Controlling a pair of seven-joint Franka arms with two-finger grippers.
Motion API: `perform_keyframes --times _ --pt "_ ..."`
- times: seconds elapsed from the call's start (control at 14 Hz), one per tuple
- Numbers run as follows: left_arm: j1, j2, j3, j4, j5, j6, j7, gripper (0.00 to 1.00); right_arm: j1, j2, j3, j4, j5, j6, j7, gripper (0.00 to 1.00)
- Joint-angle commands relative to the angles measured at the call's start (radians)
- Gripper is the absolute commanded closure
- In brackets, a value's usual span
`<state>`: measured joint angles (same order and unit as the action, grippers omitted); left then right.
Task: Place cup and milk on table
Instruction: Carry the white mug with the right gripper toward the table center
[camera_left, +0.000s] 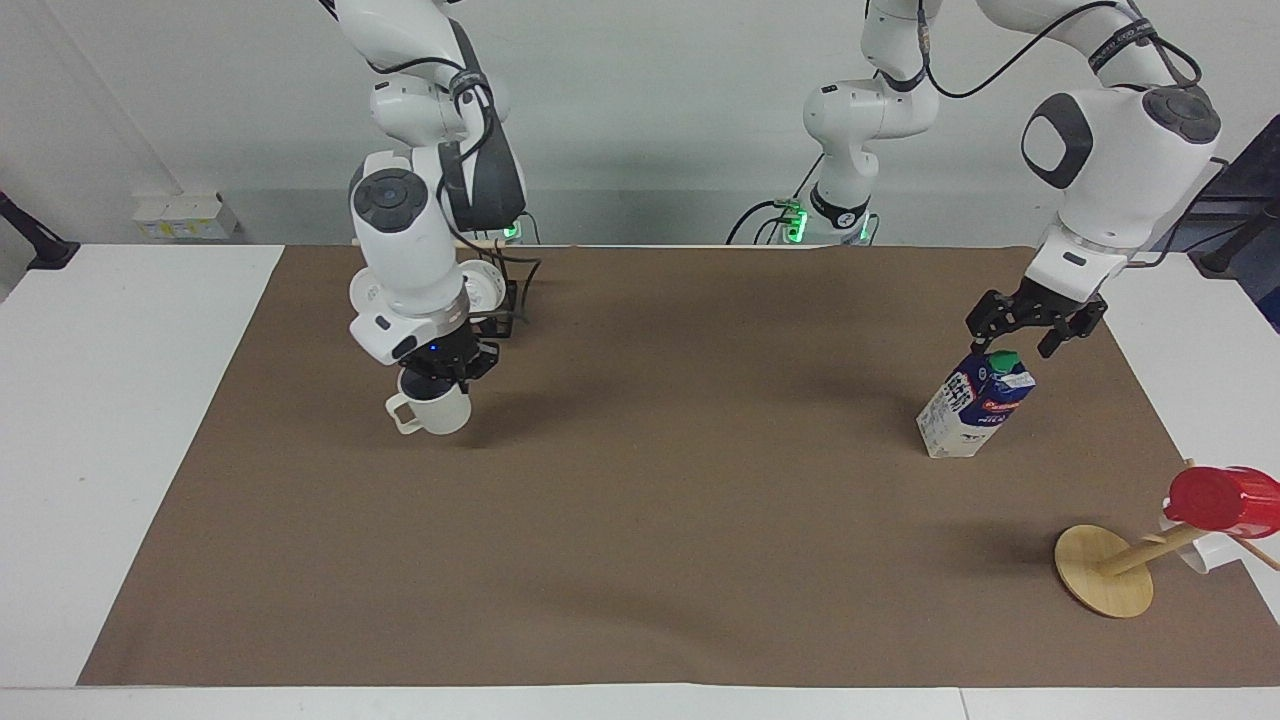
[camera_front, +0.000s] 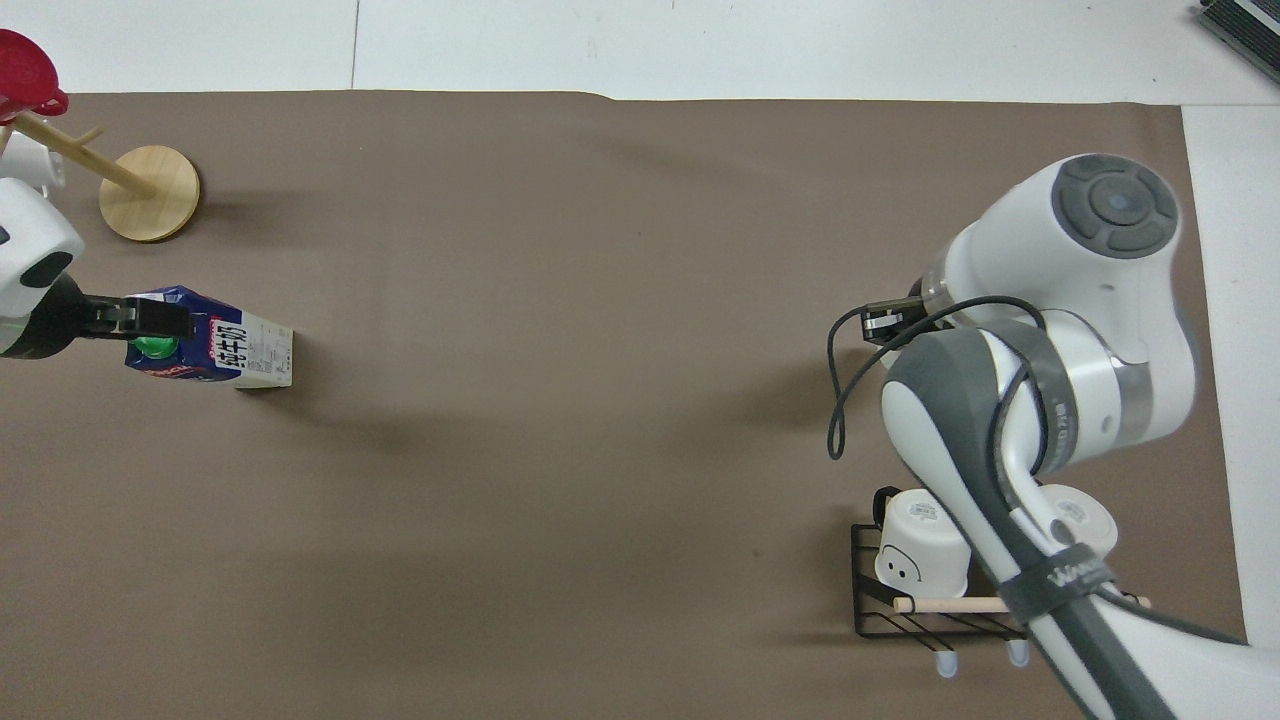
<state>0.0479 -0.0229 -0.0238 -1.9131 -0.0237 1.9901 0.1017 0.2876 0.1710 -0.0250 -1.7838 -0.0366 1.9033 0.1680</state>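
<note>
While clamped on the cup (camera_left: 434, 412), right pincer (camera_left: 445, 368) lifted, left pincer (camera_left: 1020, 333) spread wide over milk (camera_left: 972, 405).

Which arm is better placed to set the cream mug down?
Right: the right end effector grips the cream-white loop-handled mug; the left end effector stands open over the blue-and-white carton.

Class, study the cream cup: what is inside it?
The right hand reaches down into the cup, shut on its rim. Beside it a little of the dark inside wall shows. The hand covers the rest of the opening, so the bottom and any contents cannot be seen.
</note>
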Motion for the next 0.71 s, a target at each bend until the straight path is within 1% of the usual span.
perform_keyframes --times 0.0,0.14,0.29,0.36,0.5,0.64 --pt "-0.002 -0.006 -0.002 -0.003 0.007 0.007 -0.01 0.0 0.09 0.002 0.0 0.03 -0.016 -0.035 0.014 1.0" --pt "-0.003 -0.006 -0.002 -0.003 0.007 0.007 -0.01 0.0 0.11 -0.001 0.028 0.037 -0.006 -0.036 0.002 1.0" --pt "-0.003 -0.006 -0.002 -0.003 0.007 0.007 -0.008 0.0 0.114 0.007 0.097 0.038 0.015 -0.03 0.007 1.0" --pt "-0.003 -0.008 -0.002 -0.001 0.007 0.004 -0.008 0.0 0.119 0.013 0.114 0.037 0.015 -0.024 0.008 1.0" --pt "-0.005 -0.011 -0.002 0.012 0.007 -0.011 -0.007 0.0 0.146 0.021 0.125 0.038 0.008 -0.017 0.001 1.0" --pt "-0.003 -0.008 -0.004 0.023 0.007 -0.022 -0.005 0.0 0.197 0.027 0.125 0.038 0.015 -0.004 0.002 1.0"
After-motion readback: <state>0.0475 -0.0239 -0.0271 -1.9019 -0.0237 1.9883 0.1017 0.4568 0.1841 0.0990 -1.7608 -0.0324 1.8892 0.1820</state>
